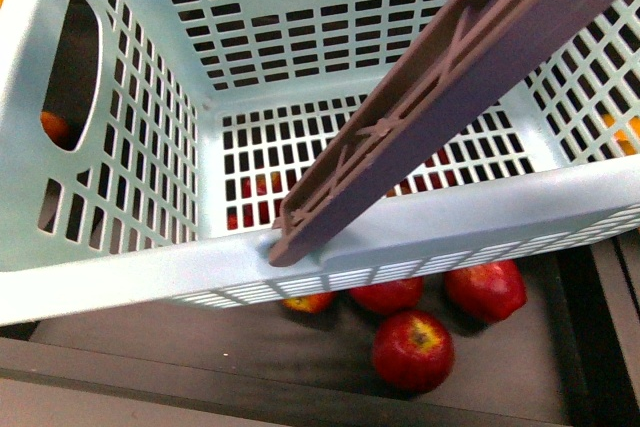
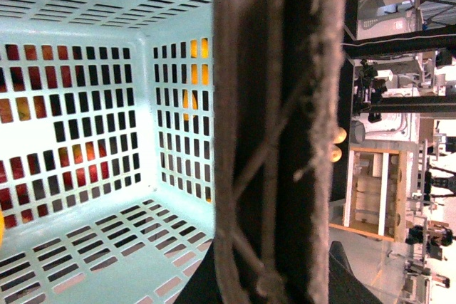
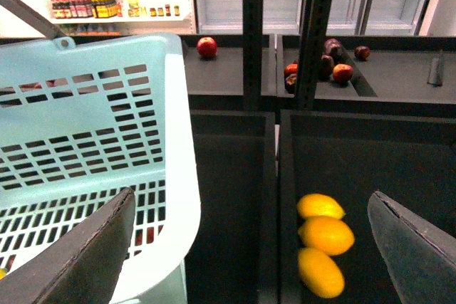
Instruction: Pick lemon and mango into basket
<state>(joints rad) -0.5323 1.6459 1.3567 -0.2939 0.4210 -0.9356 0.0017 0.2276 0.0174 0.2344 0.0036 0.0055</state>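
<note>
Open, empty right gripper (image 3: pixel 251 194): fingers wide apart above dark tray (image 3: pixel 399 154). Smooth yellow-orange oval mango (image 3: pixel 326 235), middle of three alike, lies in gap between fingers, nearer finger away from light-teal slotted plastic basket (image 3: pixel 85 105). Likely firm, fairly heavy, slick, bruisable: grip across short waist, gently. Left gripper (image 2: pixel 274 282) seemingly clamped on brown arched bar (image 2: pixel 271 105). No lemon identifiable.

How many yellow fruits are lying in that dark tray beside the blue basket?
3, in a close row in the dark tray: the far fruit, the middle fruit, the near fruit. Others may be hidden off-frame.
</note>
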